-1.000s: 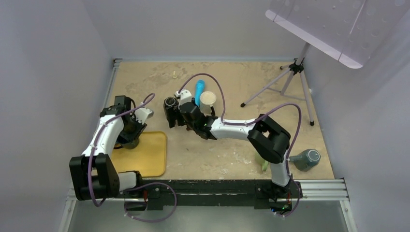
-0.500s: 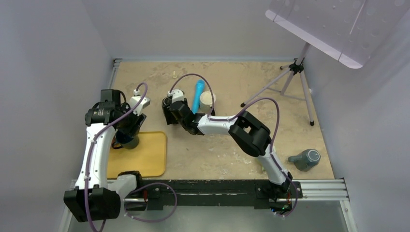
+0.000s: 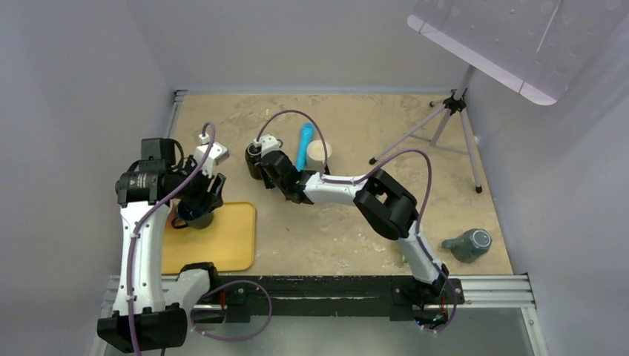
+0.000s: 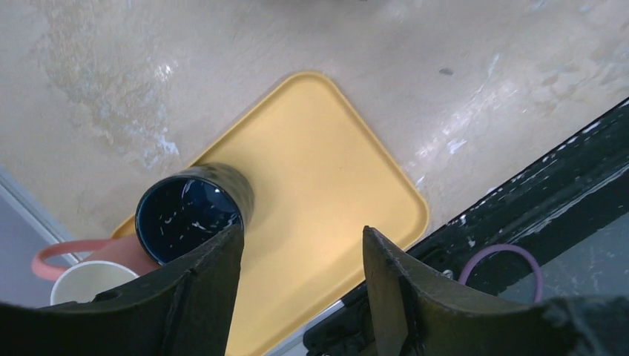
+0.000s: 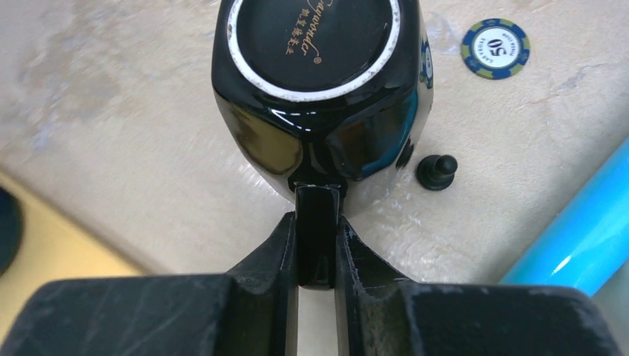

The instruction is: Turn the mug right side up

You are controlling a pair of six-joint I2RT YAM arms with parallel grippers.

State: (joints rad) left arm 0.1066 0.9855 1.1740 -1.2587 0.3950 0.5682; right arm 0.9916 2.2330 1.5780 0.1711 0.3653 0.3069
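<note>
The mug (image 5: 319,89) is glossy black and stands upside down on the table, its white-ringed base with gold lettering facing up. My right gripper (image 5: 317,237) is shut on its handle, which sits squeezed between the two fingers. In the top view the mug (image 3: 254,158) is left of centre, with the right gripper (image 3: 262,166) just right of it. My left gripper (image 4: 300,233) hangs open over the yellow tray (image 4: 319,148) with nothing between its fingers. A dark blue cup (image 4: 189,219) stands upright on the tray beside the left finger.
A poker chip (image 5: 495,48) and a small black peg (image 5: 436,170) lie right of the mug. A blue tube (image 3: 304,144) and a beige cup (image 3: 320,154) sit behind the right arm. A tripod (image 3: 445,126) stands back right, a grey-teal object (image 3: 469,243) near right. A pink-handled cup (image 4: 81,274) is on the tray.
The right gripper has shut on the mug's handle after reaching slightly left. The left gripper has opened and lifted away from the dark blue cup.
</note>
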